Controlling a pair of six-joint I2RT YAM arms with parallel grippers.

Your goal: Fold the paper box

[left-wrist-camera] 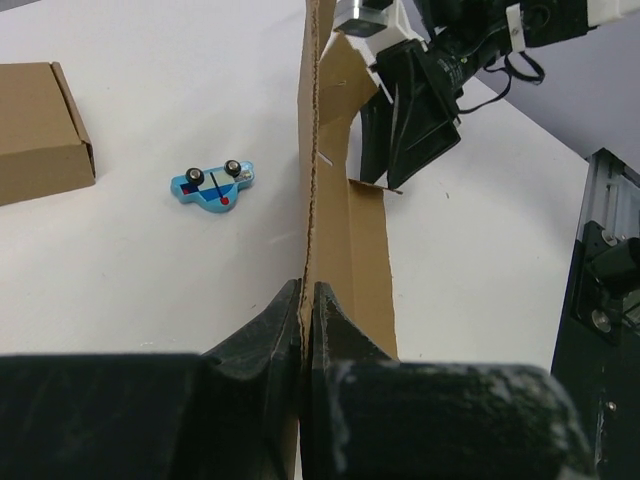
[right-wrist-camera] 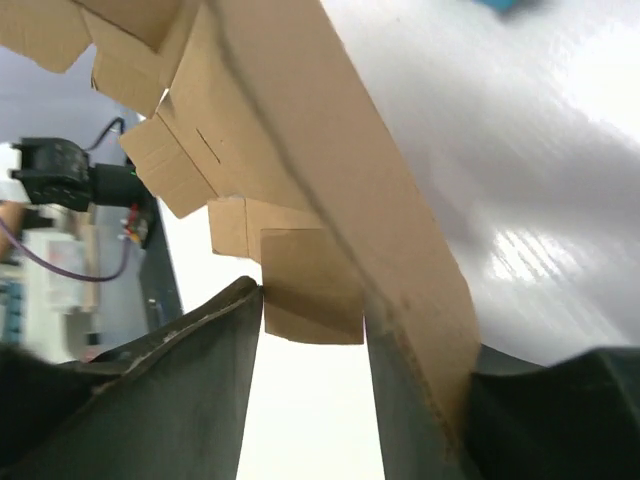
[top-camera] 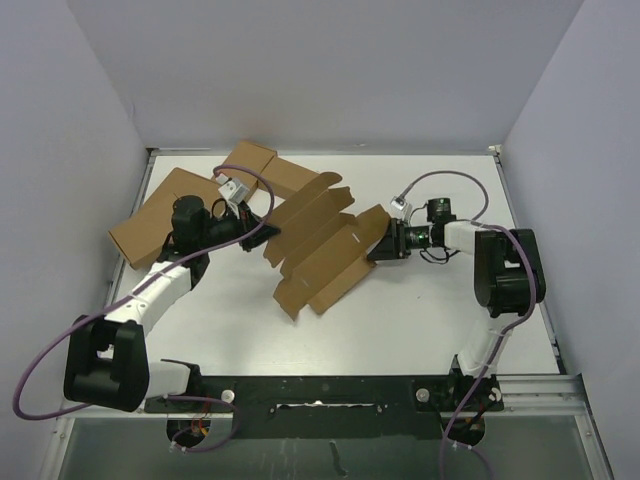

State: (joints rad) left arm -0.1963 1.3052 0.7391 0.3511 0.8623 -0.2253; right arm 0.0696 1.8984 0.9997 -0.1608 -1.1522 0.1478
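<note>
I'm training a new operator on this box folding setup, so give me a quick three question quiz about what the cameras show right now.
1. True or false: the paper box is already folded into a closed carton.
2. The left gripper is: A open in the air, B shut on the paper box's edge, C shut on nothing.
3. Fill in: the small blue toy in the left wrist view is a ___.
Key: 1 false; 2 B; 3 car.
</note>
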